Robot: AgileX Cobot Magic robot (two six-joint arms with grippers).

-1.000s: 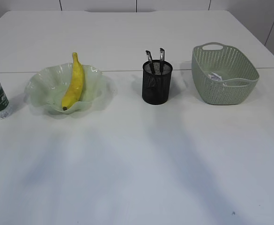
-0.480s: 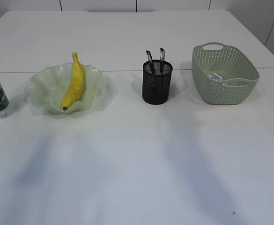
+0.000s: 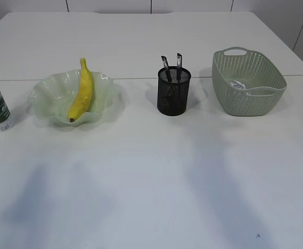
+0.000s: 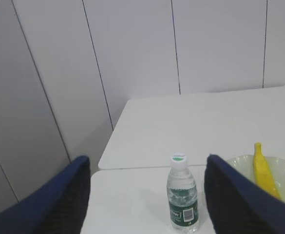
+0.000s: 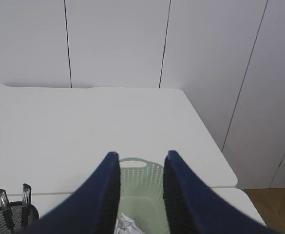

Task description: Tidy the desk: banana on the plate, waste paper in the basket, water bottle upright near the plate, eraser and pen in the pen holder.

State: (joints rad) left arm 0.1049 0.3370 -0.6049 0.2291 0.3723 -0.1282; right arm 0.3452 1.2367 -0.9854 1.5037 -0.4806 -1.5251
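Bottle (image 4: 183,192) is standing upright on the desk directly ahead of our left gripper (image 4: 147,195), framed in the gap between its two dark fingers (image 4: 237,200), long axis vertical, cap up — and it is the left arm that is nearer to it, the right being far off, back in front of the basket (image 5: 138,183). We are holding the left jaws spread wide with nothing between them; the right gripper (image 5: 141,195) is standing part-open, also grasping nothing. Just to the right of the bottle from this hand, the banana (image 4: 265,168) is lying on the plate (image 3: 50,96), close by but apart. In the basket we are seeing crumpled paper (image 5: 127,225), and pens (image 3: 171,66) are poking from the pen holder (image 3: 173,91); the eraser we cannot make out. We are judging the tidy-up all but done — any last nudge of the bottle toward the plate would fall to the left hand, reaching straight forward.
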